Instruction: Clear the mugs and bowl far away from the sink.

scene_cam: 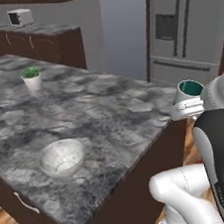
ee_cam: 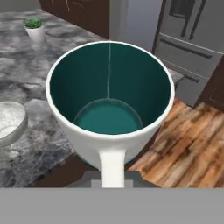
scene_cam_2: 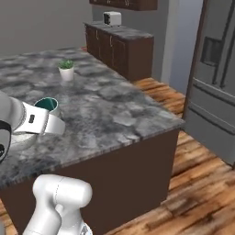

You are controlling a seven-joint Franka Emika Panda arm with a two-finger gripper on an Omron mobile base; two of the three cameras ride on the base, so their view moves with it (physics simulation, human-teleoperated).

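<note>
Hand view looks at a slant down into a white mug (ee_cam: 109, 105) with a dark teal inside, close to the camera, its white handle pointing toward the bottom edge. The jaws are closed tight on that handle, holding the mug upright in the air. Beneath the mug lies the corner of a grey marbled surface (ee_cam: 39, 131) and, beyond that edge, a wooden floor (ee_cam: 183, 140). A pale marbled bowl (ee_cam: 8, 122) sits on the surface at the left edge, apart from the mug.

Left base view shows the mug (scene_cam: 188, 90) at the near right corner of the island surface (scene_cam: 104, 110), with the bowl (scene_cam: 62, 158) well apart from it toward the front left. A small white pot with a green plant (scene_cam: 32, 79) stands farther back. A steel refrigerator (scene_cam: 187, 24) stands behind.
</note>
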